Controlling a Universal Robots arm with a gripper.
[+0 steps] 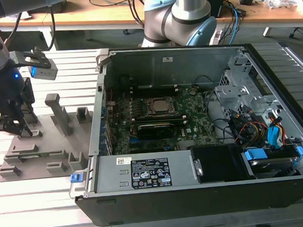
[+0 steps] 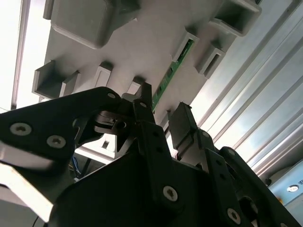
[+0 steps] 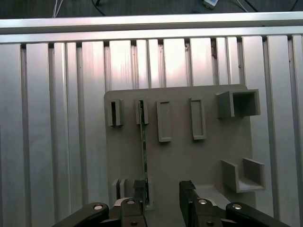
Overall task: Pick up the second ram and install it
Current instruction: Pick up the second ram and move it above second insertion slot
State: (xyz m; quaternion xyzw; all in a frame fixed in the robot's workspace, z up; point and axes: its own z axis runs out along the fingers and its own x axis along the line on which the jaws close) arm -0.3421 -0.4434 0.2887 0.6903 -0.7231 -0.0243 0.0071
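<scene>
Second ram: the second ram (image 3: 144,142) is standing on edge on a grey fixture plate (image 3: 180,161), one end sitting in a slot block, its thin green edge running straight toward the claw.
Claw: the gripper (image 3: 163,189) is hanging low over the near end of the plate, jaws partly open and holding nothing.
Contact: the stick's near end is lying below the black fingers, nearer to one than to the other; it is touching neither.
Plate: in the exterior view it is resting on a ribbed aluminium table (image 1: 34,211), at the exterior view's left.
Computer: an open desktop case (image 1: 154,67) is lying just beside the plate, at the exterior view's right, its green motherboard (image 1: 192,116) facing up.
</scene>
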